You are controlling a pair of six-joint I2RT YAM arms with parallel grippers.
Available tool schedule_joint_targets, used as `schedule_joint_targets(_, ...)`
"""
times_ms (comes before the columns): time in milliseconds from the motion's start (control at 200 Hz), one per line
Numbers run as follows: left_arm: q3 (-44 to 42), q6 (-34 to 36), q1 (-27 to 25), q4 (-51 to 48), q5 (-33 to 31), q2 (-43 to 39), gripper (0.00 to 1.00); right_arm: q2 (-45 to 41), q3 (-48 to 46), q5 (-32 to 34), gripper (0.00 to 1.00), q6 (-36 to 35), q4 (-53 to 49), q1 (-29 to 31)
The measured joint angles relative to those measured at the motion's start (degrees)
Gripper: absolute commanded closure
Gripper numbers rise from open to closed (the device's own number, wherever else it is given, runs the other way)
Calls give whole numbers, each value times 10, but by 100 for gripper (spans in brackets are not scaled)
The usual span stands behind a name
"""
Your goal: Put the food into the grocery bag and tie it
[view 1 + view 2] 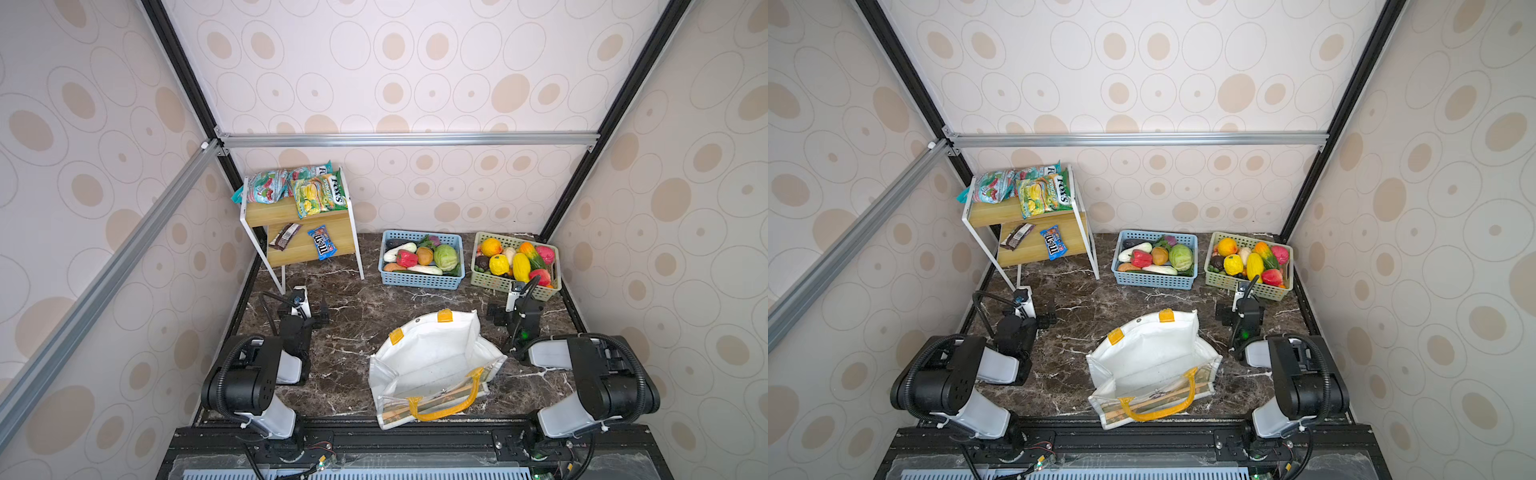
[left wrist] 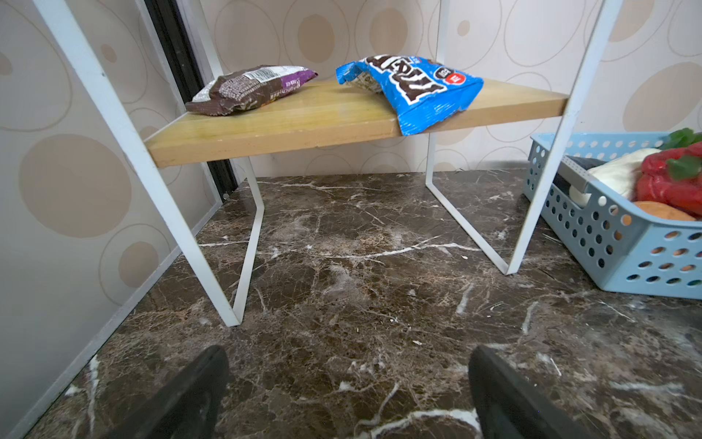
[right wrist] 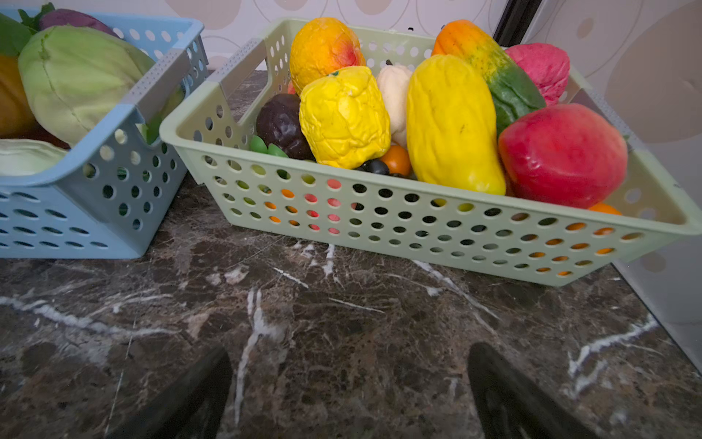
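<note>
The white grocery bag (image 1: 432,361) with yellow handles lies open on the marble table, front centre, in both top views. Toy vegetables, among them a green cabbage (image 1: 446,257), fill the blue basket (image 1: 419,282). Yellow and red fruits (image 3: 452,121) fill the green basket (image 3: 418,228). A blue M&M's packet (image 2: 414,89) lies on the lower shelf board. My left gripper (image 2: 348,355) hovers open over bare marble, facing the shelf. Just short of the green basket, my right gripper (image 3: 350,353) is open too. Neither holds anything.
A white-framed wooden shelf (image 1: 307,245) stands at the back left, its legs (image 2: 235,289) close ahead of the left gripper. Candy bags (image 1: 307,189) lie on its top board and a brown packet (image 2: 247,87) beside the M&M's. Patterned walls enclose three sides.
</note>
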Motion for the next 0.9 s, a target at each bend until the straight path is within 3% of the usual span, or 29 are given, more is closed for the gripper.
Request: schedule_joint_targets(900,0,0,1,1,2,0,1,0,0,1,0,0,2,0)
